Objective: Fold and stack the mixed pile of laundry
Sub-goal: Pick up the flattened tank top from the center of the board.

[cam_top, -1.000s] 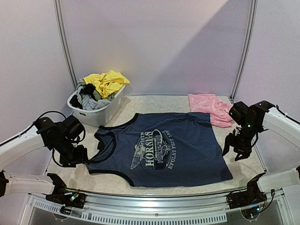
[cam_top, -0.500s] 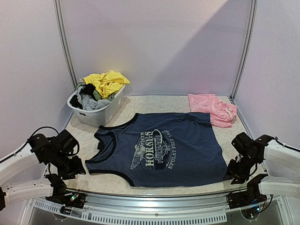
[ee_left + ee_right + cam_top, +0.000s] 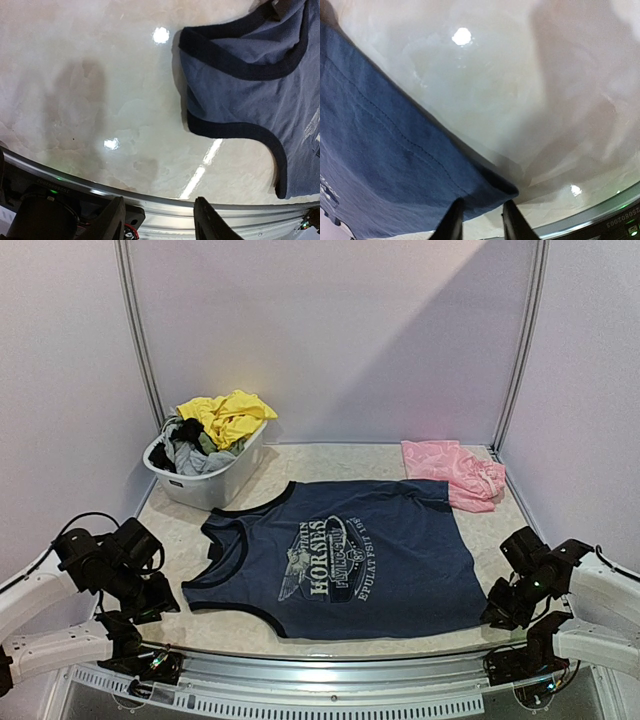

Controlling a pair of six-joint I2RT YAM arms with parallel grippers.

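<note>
The navy tank top (image 3: 340, 560) with white lettering lies spread flat in the middle of the table. My left gripper (image 3: 158, 602) hovers low beside its near left strap (image 3: 235, 130), open and empty (image 3: 160, 220), with the strap apart from the fingers. My right gripper (image 3: 497, 612) sits at the top's near right hem corner (image 3: 490, 187). Its jaws (image 3: 482, 222) stand narrowly open astride that corner, and cloth reaches into the gap. A pale pink piece (image 3: 450, 470) lies at the back right. Yellow (image 3: 232, 415) and grey (image 3: 190, 455) pieces fill the tub.
The white plastic tub (image 3: 205, 485) stands at the back left. The metal rail of the table's near edge (image 3: 165, 205) runs just under my left fingers. Side walls close in left and right.
Both arms have dropped toward the near edge. The right gripper came down to the tank top's near right corner and narrowed. The left gripper came down slightly and narrowed too.
</note>
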